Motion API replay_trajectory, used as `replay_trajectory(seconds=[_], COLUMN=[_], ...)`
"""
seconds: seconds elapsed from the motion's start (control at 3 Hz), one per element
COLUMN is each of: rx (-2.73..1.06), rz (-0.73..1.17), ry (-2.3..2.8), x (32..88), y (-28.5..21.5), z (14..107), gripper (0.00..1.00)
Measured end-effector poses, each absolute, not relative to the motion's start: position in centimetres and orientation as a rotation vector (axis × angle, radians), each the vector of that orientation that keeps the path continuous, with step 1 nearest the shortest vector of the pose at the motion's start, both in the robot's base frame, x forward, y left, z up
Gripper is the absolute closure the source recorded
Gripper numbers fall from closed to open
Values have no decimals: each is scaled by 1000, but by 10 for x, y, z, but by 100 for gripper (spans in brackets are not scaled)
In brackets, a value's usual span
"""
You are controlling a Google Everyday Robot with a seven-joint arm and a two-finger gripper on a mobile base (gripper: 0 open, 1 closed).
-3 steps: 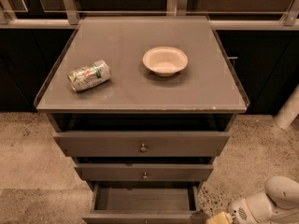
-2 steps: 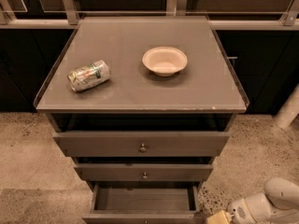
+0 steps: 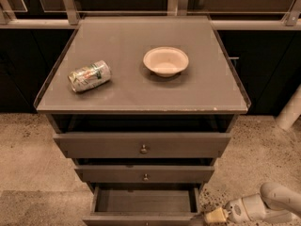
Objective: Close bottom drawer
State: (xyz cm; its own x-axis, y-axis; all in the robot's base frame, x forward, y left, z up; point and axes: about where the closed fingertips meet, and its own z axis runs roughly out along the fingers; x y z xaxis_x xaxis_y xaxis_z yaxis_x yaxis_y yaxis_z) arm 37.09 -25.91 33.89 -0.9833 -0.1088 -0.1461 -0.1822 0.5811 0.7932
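The bottom drawer (image 3: 146,201) is pulled out at the foot of the grey-brown cabinet. Its empty inside shows, and its front edge runs along the picture's lower border, so only the top of its knob is in view. Above it sit the middle drawer (image 3: 145,174) and the wide top drawer (image 3: 141,145), both slightly out, each with a round metal knob. My gripper (image 3: 210,216) is at the lower right, its tan tip pointing left and close to the right front corner of the bottom drawer.
A crushed can (image 3: 89,76) lies on its side and a cream bowl (image 3: 165,60) stands on the cabinet top (image 3: 141,95). Dark cabinets and a metal rail run behind. A white post (image 3: 291,109) stands at the right. Speckled floor lies on both sides.
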Motion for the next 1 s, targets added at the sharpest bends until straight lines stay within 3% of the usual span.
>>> replay_trajectory(seconds=[1.0], rx=[-103], rz=[1451], ry=[2802], x=[373], y=[-265], z=[285], gripper=[100])
